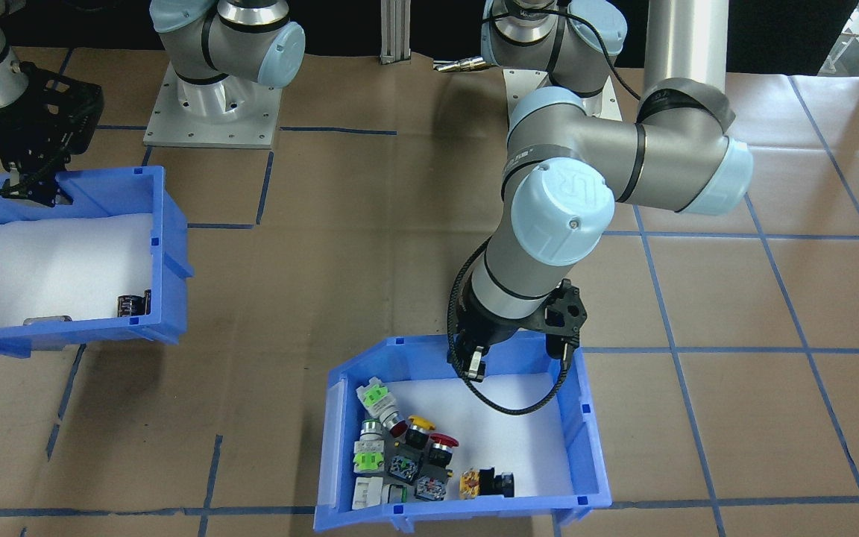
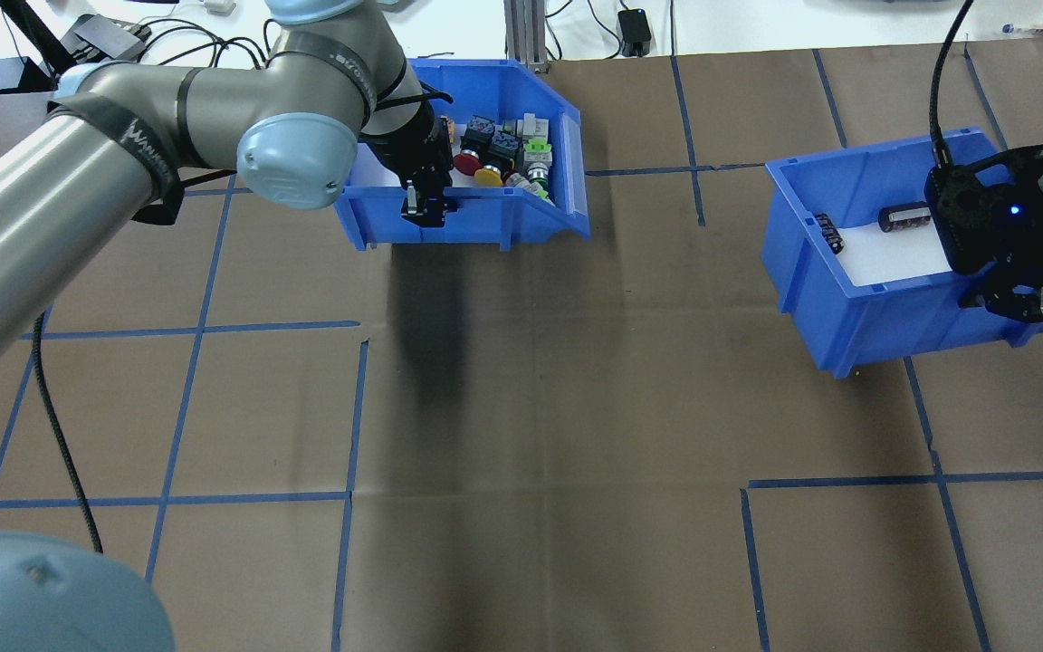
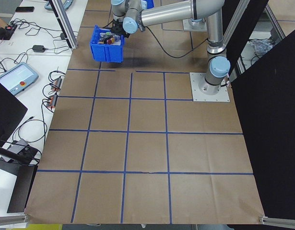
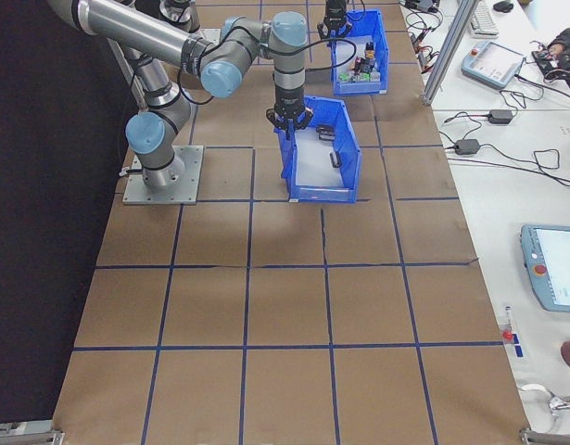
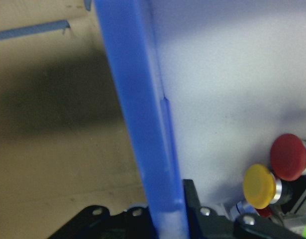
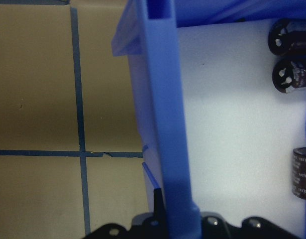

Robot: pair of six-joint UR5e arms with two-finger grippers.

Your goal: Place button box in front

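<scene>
Capacitor bin [image 2: 856, 299] sits well apart from button box [image 2: 521, 213].

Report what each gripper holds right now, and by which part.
The left gripper clamps the button box by its near wall rim. The right gripper likewise straddles the near wall rim of the other blue bin.

The left gripper [image 2: 425, 204] straddles the near wall of the button box [image 2: 540, 220]; the right gripper [image 2: 1019, 303] straddles the other bin's [image 2: 811, 290] wall.
</scene>
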